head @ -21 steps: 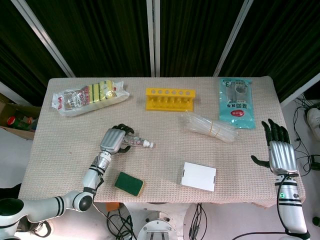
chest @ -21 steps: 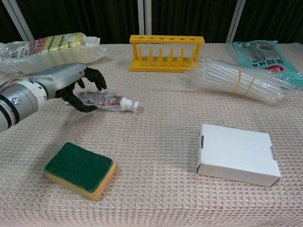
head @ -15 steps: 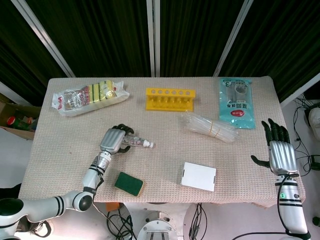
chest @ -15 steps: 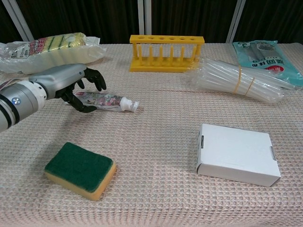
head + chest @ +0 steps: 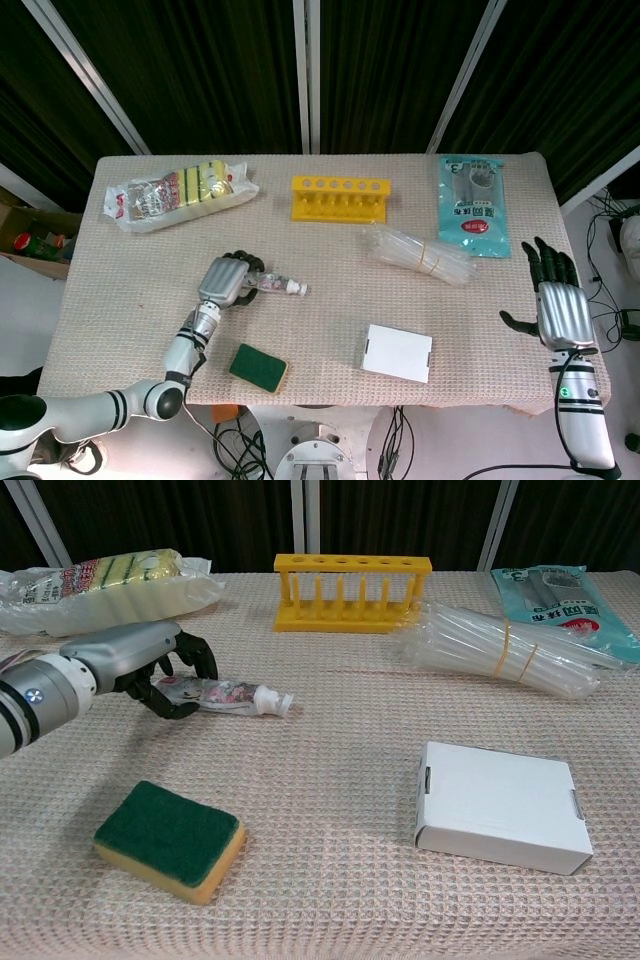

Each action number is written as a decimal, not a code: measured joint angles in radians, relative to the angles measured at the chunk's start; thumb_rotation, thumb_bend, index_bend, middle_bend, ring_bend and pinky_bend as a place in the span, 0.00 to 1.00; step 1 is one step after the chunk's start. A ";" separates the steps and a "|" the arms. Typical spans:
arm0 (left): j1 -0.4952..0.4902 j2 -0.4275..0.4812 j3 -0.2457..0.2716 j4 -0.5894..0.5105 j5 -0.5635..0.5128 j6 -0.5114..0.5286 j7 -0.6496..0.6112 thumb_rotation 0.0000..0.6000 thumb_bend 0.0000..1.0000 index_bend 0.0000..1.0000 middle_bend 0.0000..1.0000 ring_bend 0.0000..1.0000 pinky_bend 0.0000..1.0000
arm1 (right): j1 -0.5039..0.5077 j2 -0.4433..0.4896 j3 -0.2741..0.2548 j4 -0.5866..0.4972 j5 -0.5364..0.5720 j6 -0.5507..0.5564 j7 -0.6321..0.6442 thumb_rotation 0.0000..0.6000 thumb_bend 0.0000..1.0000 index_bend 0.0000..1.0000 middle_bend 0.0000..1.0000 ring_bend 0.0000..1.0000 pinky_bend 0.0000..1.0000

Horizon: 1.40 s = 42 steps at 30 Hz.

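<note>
The left robot hand (image 5: 150,665) curls its fingers around the back end of a small tube (image 5: 225,693) lying left of centre on the worktop (image 5: 340,780), long axis running left to right, cap pointing right. The right robot hand (image 5: 560,305), fingers spread and holding nothing, sits far off at the lower right.

Beige woven-cloth table (image 5: 330,250), dark ribbed wall panels (image 5: 380,70), white struts

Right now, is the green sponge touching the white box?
No, the green sponge lies well apart from the white box, with bare table cloth between them.
</note>
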 measured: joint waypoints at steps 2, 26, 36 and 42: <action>0.000 0.003 0.002 -0.001 0.000 -0.001 0.001 1.00 0.35 0.38 0.34 0.24 0.32 | -0.001 0.005 0.001 -0.006 -0.001 -0.008 0.018 1.00 0.04 0.00 0.00 0.00 0.00; -0.003 -0.012 -0.002 0.028 0.000 -0.001 -0.025 1.00 0.36 0.47 0.44 0.32 0.40 | -0.009 -0.004 0.012 0.010 -0.004 -0.019 0.034 1.00 0.04 0.00 0.00 0.00 0.00; 0.008 -0.042 -0.016 0.066 0.025 0.045 -0.070 1.00 0.40 0.74 0.73 0.59 0.64 | -0.008 -0.008 0.014 0.013 0.002 -0.028 0.029 1.00 0.04 0.00 0.00 0.00 0.00; 0.011 -0.080 -0.015 0.136 0.072 0.070 -0.121 1.00 0.40 0.82 0.82 0.68 0.74 | -0.010 -0.007 0.019 0.013 0.008 -0.025 0.026 1.00 0.04 0.00 0.00 0.00 0.00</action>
